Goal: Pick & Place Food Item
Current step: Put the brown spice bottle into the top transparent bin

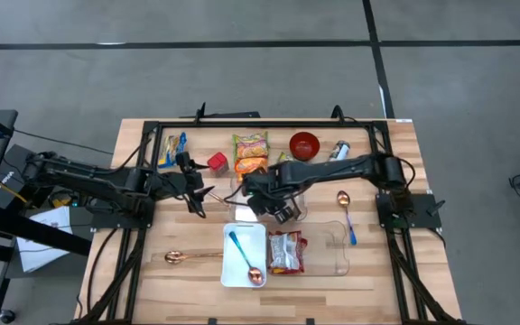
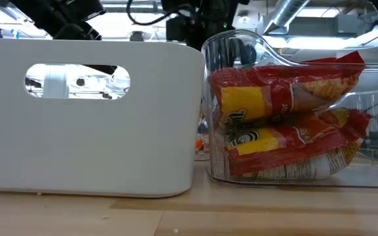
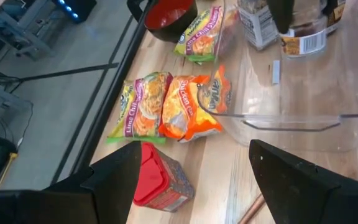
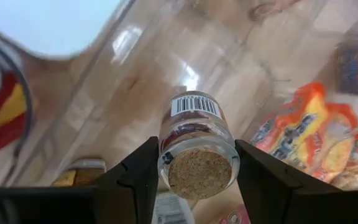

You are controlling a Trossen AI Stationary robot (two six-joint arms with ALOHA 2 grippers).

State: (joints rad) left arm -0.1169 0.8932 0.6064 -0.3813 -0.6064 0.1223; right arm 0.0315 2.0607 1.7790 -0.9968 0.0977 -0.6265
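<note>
Right gripper (image 4: 194, 163) clamped on a small cork-stoppered glass jar (image 4: 197, 146), label with barcode showing, jar squeezed between both fingers across its body near the cork end, likely so it hangs free for lowering. In high view, right gripper (image 1: 273, 200) at centre of frame over a clear plastic bin (image 1: 301, 206); jar itself hidden there under the wrist. Judged mid-placement: jar not yet set down, gripper probably needs to descend and release inside the clear bin.

Left gripper (image 3: 191, 171) spread wide, holding nothing, parked at centre-left of high view (image 1: 199, 195), pointed toward the food row; probably waiting clear of the right arm.

Red-lidded container (image 3: 160, 180) just ahead of left fingers. Noodle packets (image 3: 169, 104) lying flat beside the clear bin wall, at upper centre of high view. Red bowl (image 1: 304, 144) to the right of them, upper centre-right. White tray (image 1: 244, 255) at lower centre with blue-handled spoon (image 1: 243, 255) in it. Snack bag (image 2: 284, 118) inside a second clear bin, right half of low view.
</note>
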